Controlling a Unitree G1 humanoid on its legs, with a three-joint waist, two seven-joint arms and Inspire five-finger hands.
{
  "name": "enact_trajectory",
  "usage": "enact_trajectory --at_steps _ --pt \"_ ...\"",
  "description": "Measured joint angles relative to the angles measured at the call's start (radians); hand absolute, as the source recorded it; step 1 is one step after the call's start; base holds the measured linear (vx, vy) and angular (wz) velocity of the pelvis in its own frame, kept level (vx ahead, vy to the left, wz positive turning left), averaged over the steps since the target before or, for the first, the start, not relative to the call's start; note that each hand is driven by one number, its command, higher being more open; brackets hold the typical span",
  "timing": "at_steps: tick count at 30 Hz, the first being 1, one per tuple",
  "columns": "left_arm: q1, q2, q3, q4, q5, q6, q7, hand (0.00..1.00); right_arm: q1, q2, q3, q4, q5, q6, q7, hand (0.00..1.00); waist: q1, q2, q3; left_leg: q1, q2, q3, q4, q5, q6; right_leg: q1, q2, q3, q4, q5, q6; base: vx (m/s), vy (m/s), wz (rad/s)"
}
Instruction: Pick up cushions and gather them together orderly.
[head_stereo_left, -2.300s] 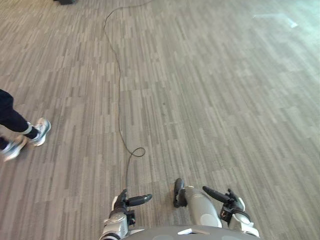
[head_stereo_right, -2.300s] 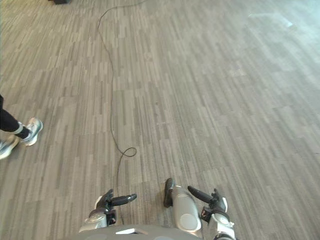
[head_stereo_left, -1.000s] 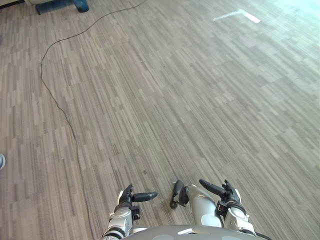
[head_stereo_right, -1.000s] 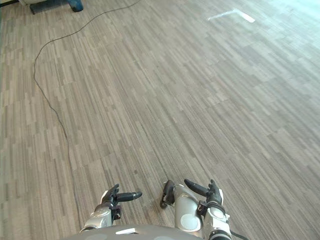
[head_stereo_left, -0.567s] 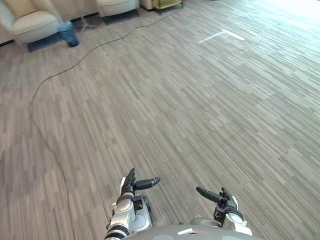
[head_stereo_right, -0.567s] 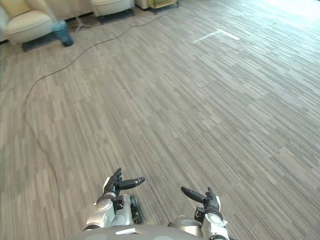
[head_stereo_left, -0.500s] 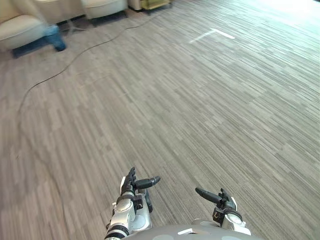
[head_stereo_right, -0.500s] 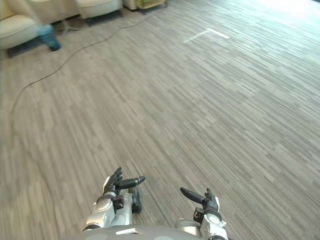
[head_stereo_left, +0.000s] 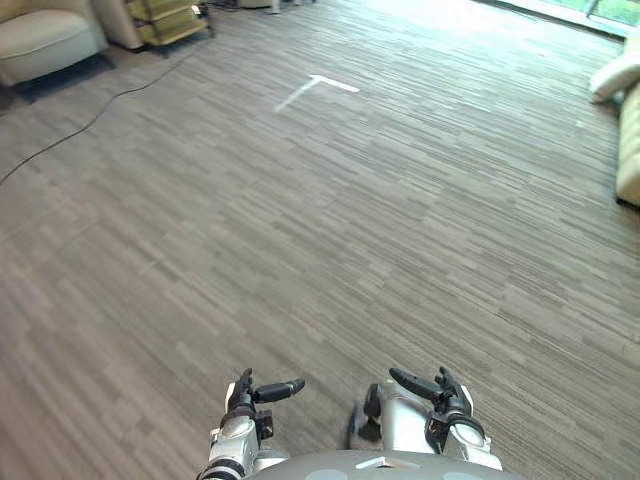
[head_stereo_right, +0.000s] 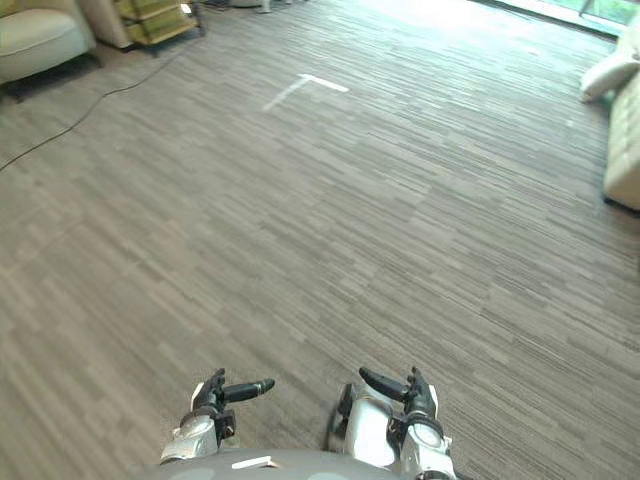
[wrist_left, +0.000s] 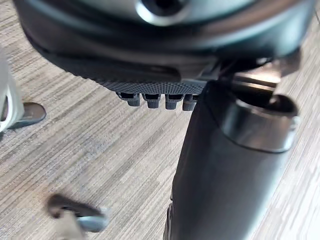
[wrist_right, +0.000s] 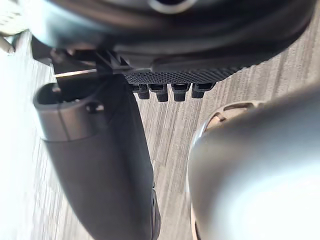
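Left eye view: pale cushion (head_stereo_left: 612, 78), sofa (head_stereo_left: 630, 150) cut off.

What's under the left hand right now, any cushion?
Grey plank floor lies beneath the left hand, which is open and holds nothing; no cushion by it. The patch straight below the palm is hidden by the hand itself.

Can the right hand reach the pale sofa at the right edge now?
Probably not. The right hand is open at the near edge, and a wide stretch of floor lies between it and the sofa. Nothing blocks the way, but it seems too far without walking closer.
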Motion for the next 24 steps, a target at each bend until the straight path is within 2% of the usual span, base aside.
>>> enact_trajectory --at_steps 1,2,3,4,5,6,7,8,9,11,12,13,14,17,18,19,20,21,22,24 --pt "-0.006 -0.009 -0.001 -0.003 0.006 0.000 -0.008 1.00 -0.006 0.001 -0.017 0.006 -0.001 0.000 -0.001 1.00 -0.008 0.003 0.006 0.006 -0.018 0.001 -0.018 0.064 -0.008 0.006 0.003 0.007 0.023 -0.036 -0.012 0.49 -0.163 -0.22" --pt "-0.004 -0.014 0.002 -0.004 0.007 0.000 -0.010 1.00 -0.005 0.004 -0.026 0.007 -0.001 0.001 0.000 1.00 -0.011 0.003 0.006 0.020 -0.016 0.019 -0.016 0.089 -0.015 0.015 0.004 0.007 0.030 -0.054 -0.017 0.45 -0.195 -0.09" --pt "0.005 -0.027 0.010 -0.005 0.018 0.000 -0.009 1.00 0.002 0.013 -0.055 0.003 0.010 0.014 0.000 1.00 -0.021 0.013 0.004 0.026 0.022 0.007 0.058 0.137 -0.055 0.064 0.028 0.002 0.022 -0.094 -0.015 0.45 -0.208 -0.07" --pt "0.006 -0.030 0.014 -0.007 0.024 0.000 -0.009 1.00 0.008 0.017 -0.052 -0.003 0.009 0.013 0.000 1.00 -0.023 0.017 0.005 0.002 0.055 -0.015 0.150 0.138 -0.055 0.092 0.045 0.002 0.003 -0.103 -0.006 0.46 -0.243 -0.15" --pt "0.008 -0.039 0.036 -0.022 0.025 0.002 -0.009 1.00 0.016 0.025 -0.040 -0.015 0.005 0.015 0.004 1.00 -0.023 0.024 0.009 -0.067 0.117 -0.072 0.359 0.156 -0.065 0.142 0.078 0.007 -0.038 -0.113 -0.003 0.44 -0.235 -0.33" --pt "0.011 -0.051 0.046 -0.044 0.026 0.002 -0.008 1.00 0.026 0.022 -0.025 -0.030 0.001 0.015 0.006 1.00 -0.018 0.038 0.015 -0.179 0.175 -0.159 0.640 0.190 -0.062 0.199 0.122 0.024 -0.087 -0.116 0.000 0.43 -0.220 -0.65" --pt "0.020 -0.054 0.057 -0.074 0.026 -0.001 -0.012 1.00 0.026 0.019 -0.020 -0.034 0.001 0.017 0.004 1.00 -0.013 0.047 0.019 -0.271 0.209 -0.204 0.884 0.189 -0.065 0.258 0.163 0.054 -0.131 -0.117 -0.002 0.41 -0.161 -0.73" --pt "0.024 -0.055 0.066 -0.086 0.026 -0.001 -0.012 1.00 0.028 0.019 -0.014 -0.034 0.001 0.017 0.002 1.00 -0.012 0.048 0.021 -0.306 0.218 -0.216 0.962 0.183 -0.065 0.288 0.176 0.067 -0.148 -0.119 -0.004 0.39 -0.092 -0.97" --pt "0.035 -0.053 0.079 -0.119 0.025 -0.002 -0.009 1.00 0.039 0.021 0.004 -0.035 0.002 0.019 -0.003 1.00 -0.009 0.037 0.026 -0.380 0.221 -0.218 1.076 0.153 -0.066 0.360 0.196 0.108 -0.193 -0.126 -0.012 0.45 -0.073 -0.86" --pt "0.046 -0.052 0.078 -0.152 0.019 -0.010 -0.008 1.00 0.054 0.026 0.002 -0.034 0.013 0.029 -0.009 1.00 -0.003 0.026 0.027 -0.476 0.206 -0.209 1.073 0.109 -0.040 0.446 0.211 0.150 -0.261 -0.128 -0.009 0.36 -0.032 -0.74" --pt "0.049 -0.054 0.076 -0.180 0.000 -0.025 -0.009 1.00 0.058 0.026 0.005 -0.032 0.011 0.039 -0.015 1.00 0.008 0.020 0.028 -0.559 0.176 -0.206 0.976 0.063 -0.006 0.507 0.213 0.186 -0.319 -0.124 -0.001 0.37 0.000 -0.54" --pt "0.050 -0.057 0.075 -0.184 -0.002 -0.030 -0.009 1.00 0.058 0.026 0.004 -0.026 0.011 0.040 -0.016 1.00 0.013 0.020 0.028 -0.576 0.164 -0.201 0.916 0.048 0.004 0.527 0.211 0.195 -0.335 -0.119 0.008 0.46 0.035 -0.76" --pt "0.047 -0.057 0.071 -0.192 -0.004 -0.036 -0.015 1.00 0.056 0.025 0.004 -0.010 0.011 0.044 -0.016 1.00 0.026 0.016 0.028 -0.604 0.112 -0.180 0.726 0.025 0.018 0.575 0.199 0.228 -0.377 -0.117 0.021 0.32 0.037 -0.59" --pt "0.045 -0.056 0.068 -0.202 -0.005 -0.044 -0.016 1.00 0.054 0.031 0.005 0.002 0.011 0.044 -0.019 1.00 0.033 0.004 0.030 -0.644 0.016 -0.188 0.383 0.059 0.031 0.651 0.172 0.287 -0.440 -0.130 0.052 0.43 0.110 -0.63" --pt "0.044 -0.056 0.068 -0.203 -0.005 -0.045 -0.016 1.00 0.054 0.032 0.005 0.003 0.011 0.044 -0.019 1.00 0.033 0.003 0.030 -0.660 -0.008 -0.192 0.291 0.098 0.036 0.671 0.165 0.310 -0.448 -0.141 0.071 0.54 0.186 -0.77" --pt "0.042 -0.056 0.068 -0.201 -0.007 -0.048 -0.016 1.00 0.059 0.029 0.005 0.005 0.010 0.044 -0.020 1.00 0.033 0.008 0.026 -0.667 -0.030 -0.200 0.192 0.166 0.055 0.696 0.164 0.350 -0.456 -0.156 0.097 0.69 0.256 -1.14" --pt "0.041 -0.057 0.072 -0.198 -0.007 -0.050 -0.014 1.00 0.068 0.033 0.009 0.006 0.009 0.044 -0.020 1.00 0.046 0.006 0.015 -0.657 -0.036 -0.221 0.208 0.286 0.087 0.717 0.153 0.405 -0.456 -0.170 0.119 0.72 0.276 -1.08" --pt "0.041 -0.057 0.076 -0.197 -0.006 -0.050 -0.013 1.00 0.068 0.036 0.015 0.006 0.009 0.044 -0.021 1.00 0.052 0.005 0.006 -0.662 -0.040 -0.220 0.219 0.307 0.097 0.721 0.146 0.427 -0.453 -0.171 0.120 0.62 0.232 -0.91" --pt "0.035 -0.053 0.079 -0.186 -0.004 -0.042 -0.005 1.00 0.083 0.049 0.029 0.001 0.009 0.041 -0.023 1.00 0.049 -0.035 -0.017 -0.666 -0.055 -0.195 0.255 0.250 0.116 0.695 0.101 0.466 -0.418 -0.169 0.128 0.60 0.223 -0.45" --pt "0.035 -0.044 0.080 -0.188 -0.003 -0.040 -0.002 1.00 0.092 0.058 0.018 0.001 0.009 0.044 -0.021 1.00 0.051 -0.052 -0.027 -0.659 -0.063 -0.168 0.319 0.171 0.116 0.659 0.072 0.477 -0.304 -0.162 0.141 0.55 0.220 -0.36"
